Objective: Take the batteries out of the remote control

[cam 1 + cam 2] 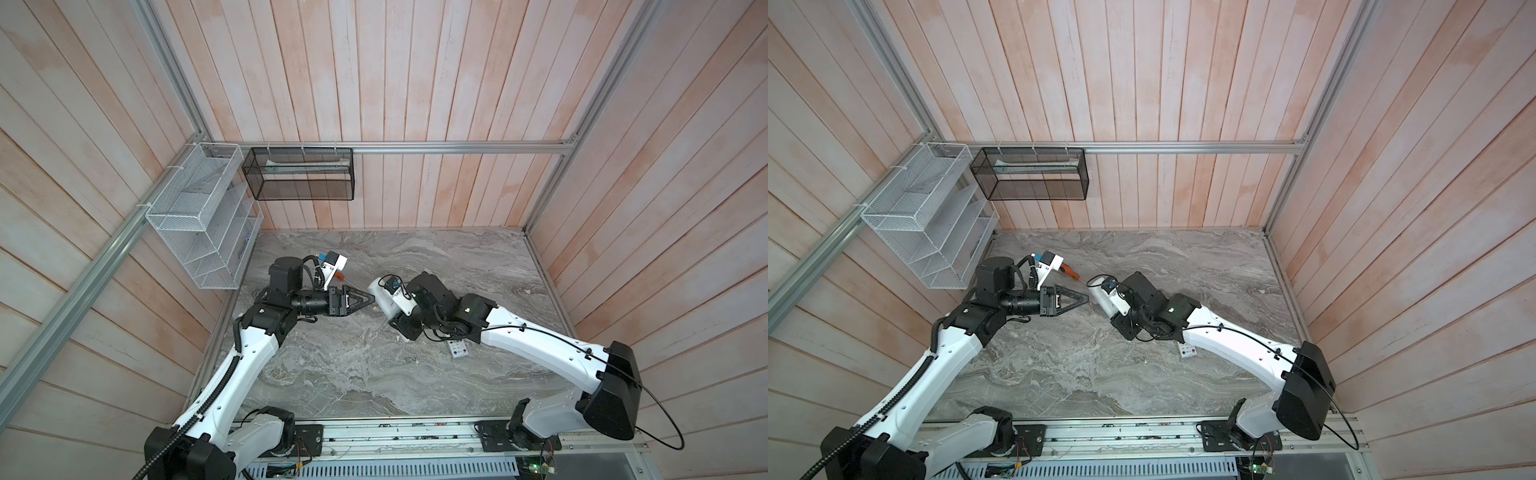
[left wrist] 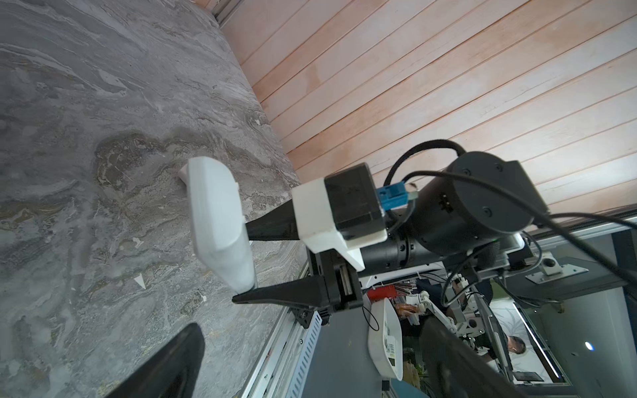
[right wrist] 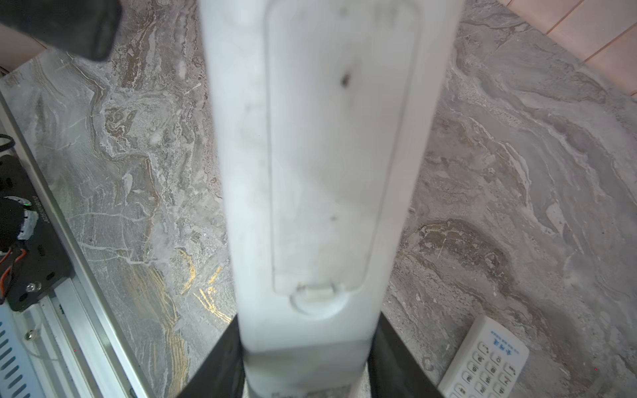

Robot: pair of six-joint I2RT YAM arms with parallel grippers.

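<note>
My right gripper is shut on one end of a white remote control and holds it up off the marble table. The remote's back faces the right wrist camera, with its battery cover closed. The batteries are hidden. In the left wrist view the remote sits between the right gripper's black fingers. My left gripper stands open, close to the remote's free end and apart from it. Its fingers hold nothing.
A second white remote lies keys-up on the table under the right arm. An orange-handled screwdriver lies behind the left gripper. A white wire rack and a black mesh basket hang on the walls.
</note>
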